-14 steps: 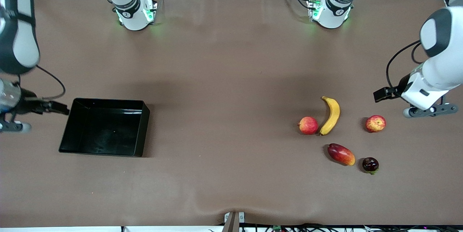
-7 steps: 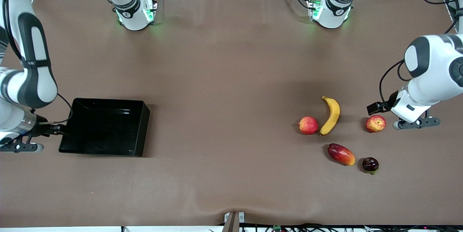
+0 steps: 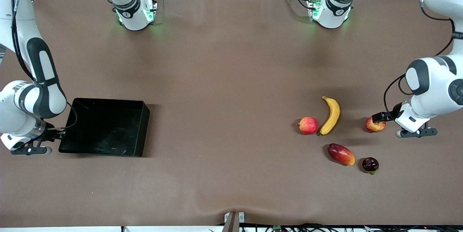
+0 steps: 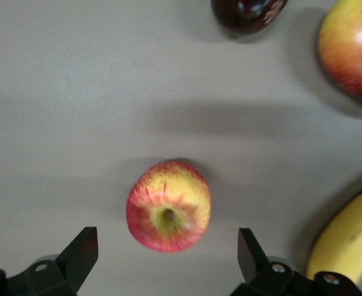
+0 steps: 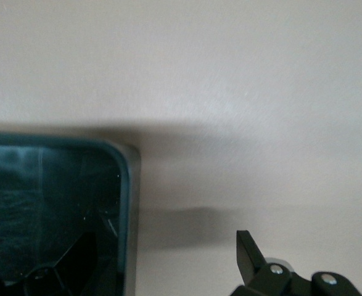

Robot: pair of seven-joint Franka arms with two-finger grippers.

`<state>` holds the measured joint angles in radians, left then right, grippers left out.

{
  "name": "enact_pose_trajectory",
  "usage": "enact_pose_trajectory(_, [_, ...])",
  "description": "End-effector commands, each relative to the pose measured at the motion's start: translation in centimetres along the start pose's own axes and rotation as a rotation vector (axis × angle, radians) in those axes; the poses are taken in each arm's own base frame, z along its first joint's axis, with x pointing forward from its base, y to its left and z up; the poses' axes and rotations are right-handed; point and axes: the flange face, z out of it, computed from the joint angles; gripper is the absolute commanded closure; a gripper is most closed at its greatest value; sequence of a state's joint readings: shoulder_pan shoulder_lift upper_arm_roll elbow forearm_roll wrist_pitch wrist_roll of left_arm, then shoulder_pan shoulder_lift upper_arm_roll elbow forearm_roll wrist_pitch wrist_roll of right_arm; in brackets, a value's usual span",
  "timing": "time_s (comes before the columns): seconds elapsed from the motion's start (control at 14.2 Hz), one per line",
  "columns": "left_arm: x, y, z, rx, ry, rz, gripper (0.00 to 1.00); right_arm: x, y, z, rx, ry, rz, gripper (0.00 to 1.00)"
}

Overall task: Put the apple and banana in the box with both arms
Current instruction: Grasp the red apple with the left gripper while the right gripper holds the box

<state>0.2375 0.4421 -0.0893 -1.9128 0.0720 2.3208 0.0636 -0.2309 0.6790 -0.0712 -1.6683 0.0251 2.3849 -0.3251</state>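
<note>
Brown cloth covers the worktop (image 3: 224, 80), with the box (image 3: 105, 127) at the right arm's end and the fruit gathered at the left arm's end. The apple (image 4: 168, 205) lies on the cloth with the left gripper (image 4: 168, 259) directly over it, jaws spread wide on either side and not yet touching it. The banana (image 3: 331, 115) lies toward the middle of the worktop from the apple, just beside a pinker round fruit (image 3: 308, 125); a mango (image 3: 340, 154) and a dark fruit (image 3: 370, 164) lie nearer the front camera. The step in hand looks like the reach for the apple, so the next move calls for a short descent and a closing of the jaws. The right gripper (image 5: 168, 265) hangs over the box's outer rim, jaws open, wrist bent downward.
</note>
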Motion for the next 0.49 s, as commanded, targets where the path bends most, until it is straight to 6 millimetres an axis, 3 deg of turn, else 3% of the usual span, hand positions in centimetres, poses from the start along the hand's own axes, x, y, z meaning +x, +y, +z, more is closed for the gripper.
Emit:
enact_pose_trajectory(0.0, [0.4,-1.0,1.5,-0.006,0.003,0.024,0.00,-1.3,-0.9,1.0,0.033,-0.035,0.005,0.00])
enact_pose_trajectory(0.07, [0.4,-1.2,2.3,-0.007,0.003,0.026,0.00,-1.7,-1.0,1.5,0.037,-0.047,0.005,0.00])
enact_pose_trajectory(0.14, [0.4,-1.2,2.9,-0.008,0.003,0.028,0.00,-1.9,-1.1,1.7,0.039,-0.053,0.005,0.25])
enact_pose_trajectory(0.21, [0.4,-1.6,3.2,-0.010,0.007,0.018,0.00,-2.0,-1.3,1.7,0.043,-0.058,0.005,0.70])
enact_pose_trajectory(0.28, [0.5,-2.0,3.3,-0.016,0.009,0.008,0.00,-2.0,-1.2,1.7,0.044,-0.061,0.007,1.00])
enact_pose_trajectory(0.42, [0.4,-1.9,3.7,-0.025,0.007,-0.003,0.00,-1.9,-1.4,1.4,0.043,-0.058,0.002,1.00])
